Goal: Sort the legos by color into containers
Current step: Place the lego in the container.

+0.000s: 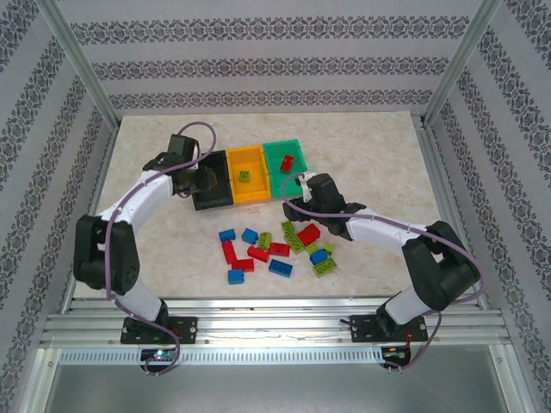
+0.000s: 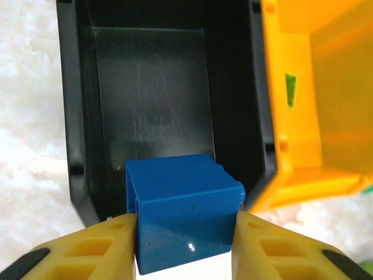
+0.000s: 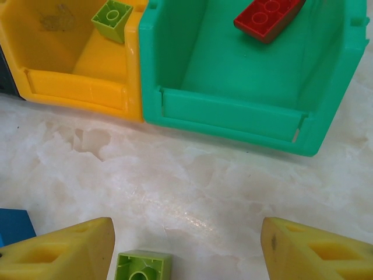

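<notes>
Blue brick (image 2: 180,198): pinched in the left gripper (image 2: 186,233), hanging over the near end of the black bin (image 2: 151,87), whose floor looks bare.
Left fingers: yellow pads pressed against two opposite sides of the blue brick; how firm the pinch is I cannot tell from this angle.
Right gripper (image 3: 187,233): fingers spread wide with nothing between them, low over the table (image 3: 186,175) just short of the bins.
Loose lime brick (image 3: 143,265): on the table under the right gripper, nearer one finger than the other.
Orange-yellow bin (image 3: 76,87): one sorted lime brick (image 3: 112,19) inside.
Green bin (image 3: 233,111): one red brick (image 3: 268,17) inside.
Pile (image 1: 275,245): a dozen or so red, blue and lime pieces loose on the table, on the near side of the bins.
Step in hand: by my reading, dropping the first blue piece into the black bin.
Progress: early; most pieces are unsorted.
Next move, left: part the fingers while the blue brick is over the opening, then go back to the pile.
Next move, right: centre over the loose lime brick, lower, close, and carry it to the orange-yellow bin.
</notes>
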